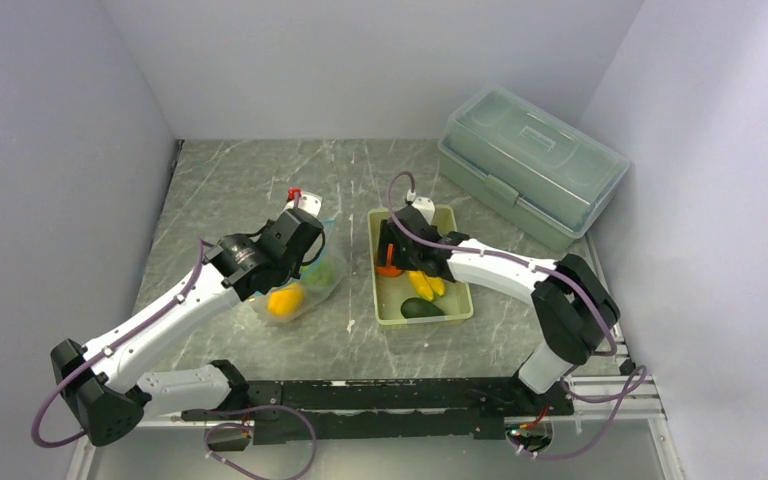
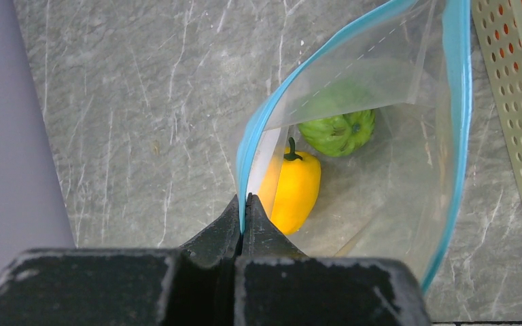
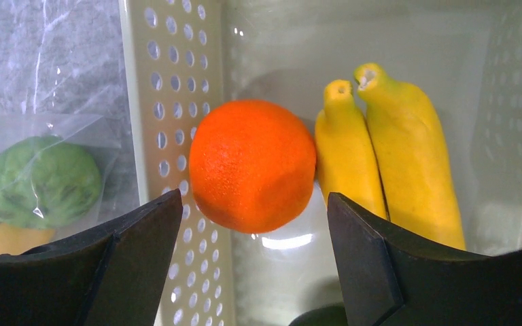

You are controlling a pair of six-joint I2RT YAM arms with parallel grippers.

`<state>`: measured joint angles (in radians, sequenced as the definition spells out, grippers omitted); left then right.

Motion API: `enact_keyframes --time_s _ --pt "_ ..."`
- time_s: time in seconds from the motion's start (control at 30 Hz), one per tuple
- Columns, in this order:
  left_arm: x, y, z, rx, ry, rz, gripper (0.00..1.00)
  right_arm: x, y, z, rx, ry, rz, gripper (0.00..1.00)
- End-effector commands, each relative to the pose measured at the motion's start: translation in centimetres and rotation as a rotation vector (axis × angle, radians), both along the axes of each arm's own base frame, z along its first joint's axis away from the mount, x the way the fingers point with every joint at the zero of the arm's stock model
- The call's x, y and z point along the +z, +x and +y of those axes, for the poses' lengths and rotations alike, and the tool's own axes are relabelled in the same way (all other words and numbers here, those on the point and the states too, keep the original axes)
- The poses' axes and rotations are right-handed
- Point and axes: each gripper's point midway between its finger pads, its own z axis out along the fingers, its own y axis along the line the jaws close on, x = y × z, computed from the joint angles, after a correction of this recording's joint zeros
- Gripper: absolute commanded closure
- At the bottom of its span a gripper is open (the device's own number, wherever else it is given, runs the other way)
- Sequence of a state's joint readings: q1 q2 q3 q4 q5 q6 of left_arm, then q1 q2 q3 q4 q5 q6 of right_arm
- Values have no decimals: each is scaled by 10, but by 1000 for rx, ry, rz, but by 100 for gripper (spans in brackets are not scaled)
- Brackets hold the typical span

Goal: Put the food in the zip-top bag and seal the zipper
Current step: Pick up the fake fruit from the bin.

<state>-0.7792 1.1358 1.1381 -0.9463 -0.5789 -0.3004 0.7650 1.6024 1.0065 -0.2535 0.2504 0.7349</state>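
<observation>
Left gripper clamped on the zipper, my right gripper open astride the orange ball in the basket, I've bagged pepper and green fruit; the rest and sealing remain

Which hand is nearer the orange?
Right. The right hand hangs open over the orange in the basket, a finger on either side. The left hand is beside the basket, shut on the bag at its blue strip.
</observation>
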Motion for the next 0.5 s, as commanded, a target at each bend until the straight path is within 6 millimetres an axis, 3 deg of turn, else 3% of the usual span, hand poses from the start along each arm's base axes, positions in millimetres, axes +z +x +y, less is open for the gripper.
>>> enact_keyframes --time_s 0.0,0.3,0.47 --pt "5 1 -2 -9 -27 -21 100 18 19 17 -15 74 -50 19" --pt "1 0 -2 -10 -23 -12 100 4 23 19 -22 46 -33 23" --pt "1 1 -2 -11 -21 -11 100 -2 22 20 -16 47 -26 31"
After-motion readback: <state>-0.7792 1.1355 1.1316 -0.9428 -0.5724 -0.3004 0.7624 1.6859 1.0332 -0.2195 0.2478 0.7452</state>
